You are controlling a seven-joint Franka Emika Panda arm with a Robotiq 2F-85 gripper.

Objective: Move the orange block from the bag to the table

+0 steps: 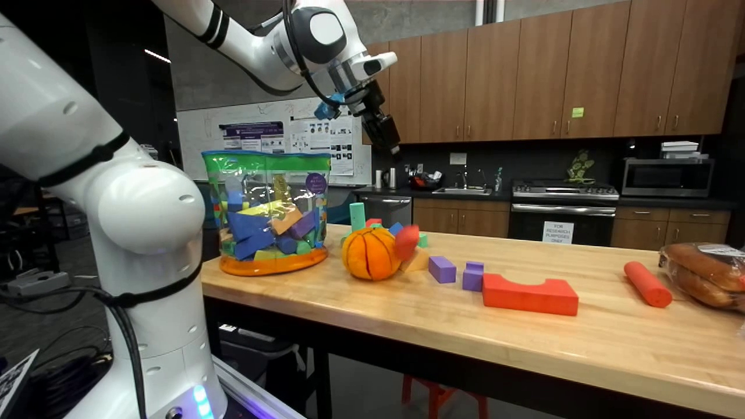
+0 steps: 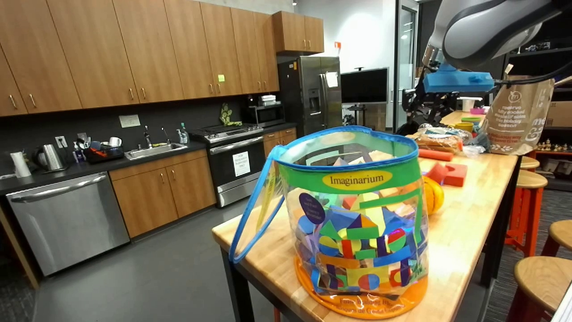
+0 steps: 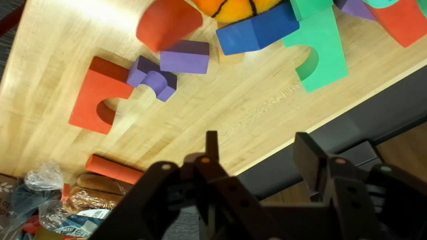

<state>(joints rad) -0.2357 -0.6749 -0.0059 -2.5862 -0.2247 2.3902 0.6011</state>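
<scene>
The bag [image 1: 238, 165] stands upright at one end of the wooden table [image 1: 617, 337]; it has clear walls, a green band and an orange base. It also shows with its top open in an exterior view [image 2: 357, 178]. Several coloured blocks lie in it, among them an orange block [image 1: 286, 222] seen through the wall. A light orange block [image 1: 417, 260] also lies on the table beside the orange ball, partly hidden, and shows in the wrist view [image 3: 232, 59]. My gripper [image 1: 391, 150] is open and empty, high above the table's far side; its fingers [image 3: 257, 141] are apart.
The orange ball [image 1: 371, 254] stands beside the bag. A red block [image 3: 168, 26], blurred, is against or above it. Purple blocks [image 3: 184, 60], a red arch block [image 3: 95, 96], blue [image 3: 258, 28] and green blocks [image 3: 328, 60], a red cylinder [image 1: 647, 284] and wrapped bread [image 1: 701, 270] are on the table.
</scene>
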